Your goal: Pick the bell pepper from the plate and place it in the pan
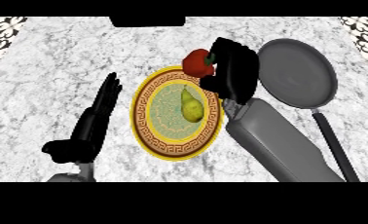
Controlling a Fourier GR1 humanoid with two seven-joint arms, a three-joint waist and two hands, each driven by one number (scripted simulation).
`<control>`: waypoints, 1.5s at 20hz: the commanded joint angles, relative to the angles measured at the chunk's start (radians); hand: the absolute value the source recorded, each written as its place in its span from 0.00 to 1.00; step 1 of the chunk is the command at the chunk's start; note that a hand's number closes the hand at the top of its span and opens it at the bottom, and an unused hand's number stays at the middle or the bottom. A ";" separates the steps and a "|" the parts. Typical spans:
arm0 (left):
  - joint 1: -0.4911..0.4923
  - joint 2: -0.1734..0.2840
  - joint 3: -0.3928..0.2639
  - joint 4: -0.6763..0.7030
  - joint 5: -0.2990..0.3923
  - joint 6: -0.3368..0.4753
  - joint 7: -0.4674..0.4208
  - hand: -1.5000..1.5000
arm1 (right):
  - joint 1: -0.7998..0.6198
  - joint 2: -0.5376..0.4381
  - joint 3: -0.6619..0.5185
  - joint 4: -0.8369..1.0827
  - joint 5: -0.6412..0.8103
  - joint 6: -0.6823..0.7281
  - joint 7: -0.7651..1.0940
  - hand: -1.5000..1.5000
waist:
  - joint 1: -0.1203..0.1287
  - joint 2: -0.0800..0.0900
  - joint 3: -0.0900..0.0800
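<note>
Right hand [233, 72] grips bell pepper [197, 63] — over plate [155, 142] rim — pan [298, 74] beside

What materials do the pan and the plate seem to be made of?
The pan looks like dark grey metal with a matte, even surface. The plate seems to be glazed ceramic: a yellow rim, a patterned brown band and a pale green centre.

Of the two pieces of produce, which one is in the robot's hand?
The red bell pepper, held by the right hand over the plate's far rim. The yellow-green pear lies untouched at the plate's middle.
</note>
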State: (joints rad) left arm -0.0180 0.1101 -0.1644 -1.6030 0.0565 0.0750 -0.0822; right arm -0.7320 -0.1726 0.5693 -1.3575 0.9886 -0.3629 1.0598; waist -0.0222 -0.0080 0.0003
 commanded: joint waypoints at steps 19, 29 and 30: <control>-0.044 -0.017 0.004 0.047 -0.011 -0.035 0.003 0.50 | 0.174 -0.246 -0.513 0.346 -0.090 -0.516 -0.478 1.00 | 0.037 0.015 0.001; -0.055 -0.029 0.007 0.036 -0.007 -0.048 -0.027 0.50 | 0.041 -0.293 -0.651 0.718 -0.384 -0.262 -0.716 0.00 | 0.063 0.024 0.002; -0.042 -0.026 -0.004 0.023 -0.024 -0.037 -0.008 0.50 | 0.061 -0.285 -0.624 0.765 -0.361 -0.215 -0.714 0.00 | 0.072 0.026 0.002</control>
State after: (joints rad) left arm -0.0568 0.0749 -0.1703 -1.5657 0.0321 0.0432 -0.1068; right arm -0.6649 -0.4550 -0.0530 -0.7110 0.6755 -0.7515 0.3356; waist 0.0329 0.0118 0.0018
